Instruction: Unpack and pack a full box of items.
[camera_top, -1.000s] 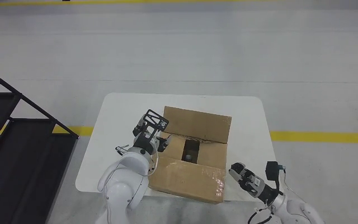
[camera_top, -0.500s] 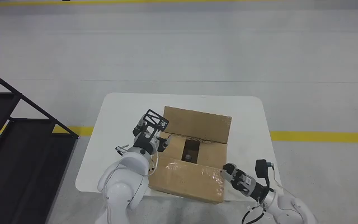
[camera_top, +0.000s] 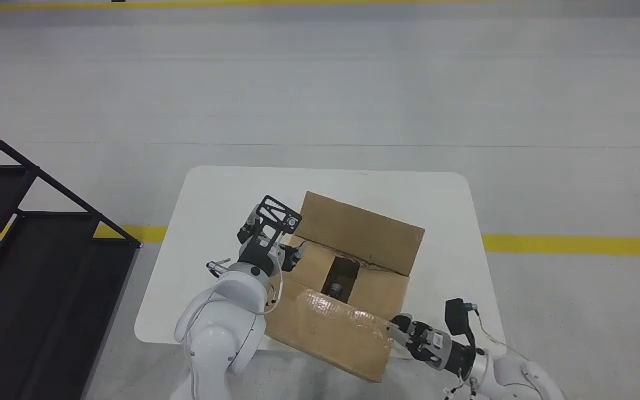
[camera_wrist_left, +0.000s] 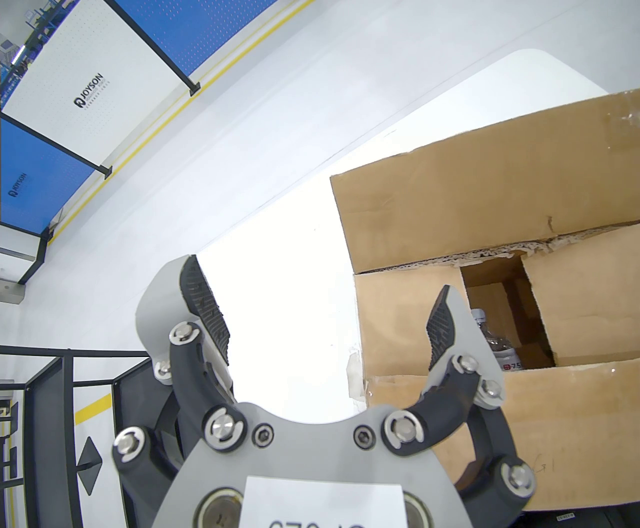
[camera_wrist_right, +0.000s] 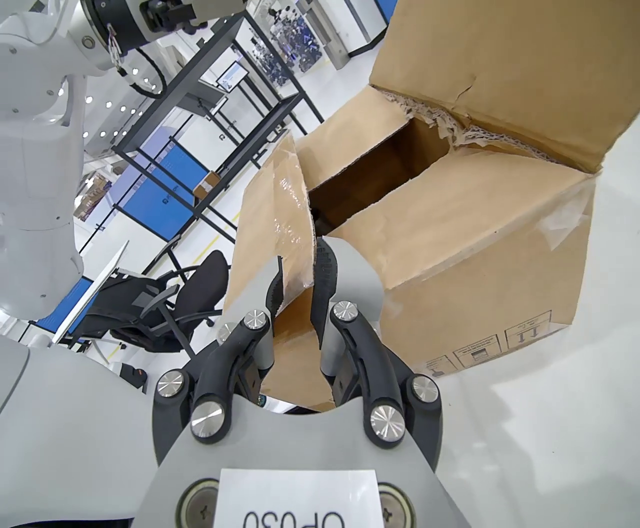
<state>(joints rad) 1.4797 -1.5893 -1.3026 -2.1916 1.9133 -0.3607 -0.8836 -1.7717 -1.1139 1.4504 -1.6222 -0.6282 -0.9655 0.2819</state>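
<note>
- The cardboard box sits on the white tabletop, turned a little crooked.
- The right claw is at the box's front corner. It is squeezed narrow on the front flap, the one with shiny tape, and pinches its edge. I think it holds the flap there so it can pull it open.
- The back flap stands up behind the hole in the top.
- Two side flaps lie partly over the top, so the hole is small.
- The left claw is spread wide and holds nothing. It hangs just beside the box, close to one side flap, maybe ready to lift it.
- A bottle peeks up inside the box, so I think unpacking has hardly begun.
</note>
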